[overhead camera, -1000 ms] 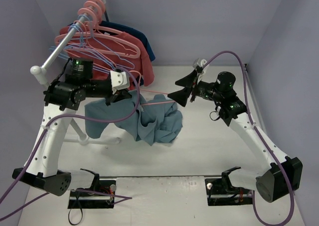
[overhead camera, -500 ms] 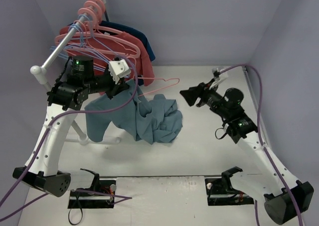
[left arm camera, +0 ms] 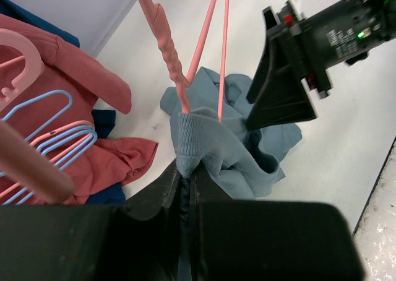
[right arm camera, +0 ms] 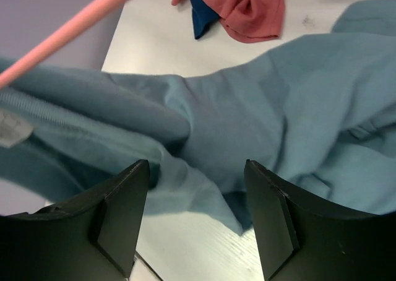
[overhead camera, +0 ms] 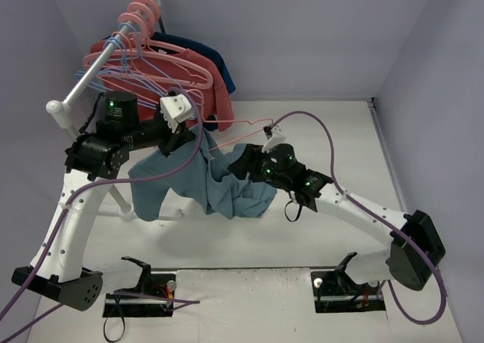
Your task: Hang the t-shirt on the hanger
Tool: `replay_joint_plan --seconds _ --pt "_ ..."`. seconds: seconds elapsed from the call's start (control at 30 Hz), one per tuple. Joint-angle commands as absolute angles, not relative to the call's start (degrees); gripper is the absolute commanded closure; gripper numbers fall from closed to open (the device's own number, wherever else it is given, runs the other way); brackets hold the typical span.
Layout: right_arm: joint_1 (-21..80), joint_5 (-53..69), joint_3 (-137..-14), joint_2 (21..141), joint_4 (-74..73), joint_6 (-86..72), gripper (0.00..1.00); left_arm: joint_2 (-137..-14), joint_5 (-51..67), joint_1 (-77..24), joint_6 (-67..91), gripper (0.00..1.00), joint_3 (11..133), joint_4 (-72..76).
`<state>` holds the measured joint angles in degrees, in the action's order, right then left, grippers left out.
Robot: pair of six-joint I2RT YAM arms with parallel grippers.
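Note:
The teal t-shirt point(overhead camera: 227, 186) hangs from my left gripper point(overhead camera: 181, 137) and bunches on the table. In the left wrist view the left gripper point(left arm camera: 185, 169) is shut on the shirt's ribbed collar point(left arm camera: 189, 135), where an arm of the thin pale pink hanger point(left arm camera: 221, 58) runs into the cloth. The hanger point(overhead camera: 246, 124) sticks out to the right, hook end high. My right gripper point(overhead camera: 240, 162) is open just above the shirt's crumpled middle. In the right wrist view its gripper point(right arm camera: 197, 176) is empty, with the shirt point(right arm camera: 260, 120) under its jaws and the hanger bar point(right arm camera: 74, 21) at upper left.
A clothes rack rail point(overhead camera: 91, 72) at the back left carries salmon-pink and lavender-blue hangers point(overhead camera: 162, 71), a coral-red shirt point(overhead camera: 215, 94) and a navy garment point(overhead camera: 215, 60). The rack's white foot point(overhead camera: 155, 214) lies under the shirt. Walls close the back and right.
The right arm pulled back right from the hanger, then swung left and down over the t-shirt, jaws open. The left gripper lifted slightly; the hanger's hook end rose.

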<state>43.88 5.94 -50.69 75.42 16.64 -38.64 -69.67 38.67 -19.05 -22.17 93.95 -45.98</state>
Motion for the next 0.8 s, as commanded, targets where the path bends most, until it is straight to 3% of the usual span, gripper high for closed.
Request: replay_joint_plan --seconds 0.0,0.2,0.33,0.63,0.77 --pt "45.78 2.39 -54.69 77.89 25.18 -42.60 0.41 -67.39 38.71 -19.30 -21.17 1.00 94.66 -40.66" --pt "47.40 3.90 -54.64 79.80 28.13 -42.39 0.43 -66.91 38.14 -19.34 -21.53 1.00 93.98 -40.69" --pt "47.64 4.75 -54.06 81.09 28.14 -42.43 0.52 -66.71 37.98 -19.34 -21.53 1.00 93.87 -40.69" --pt "46.87 1.21 -50.91 78.06 24.06 -37.47 0.95 -64.83 36.01 -19.34 -21.13 1.00 92.11 -40.69" --pt "42.76 0.37 -49.35 73.75 19.19 -33.10 1.00 -62.07 34.93 -19.34 -21.55 1.00 89.00 -40.61"
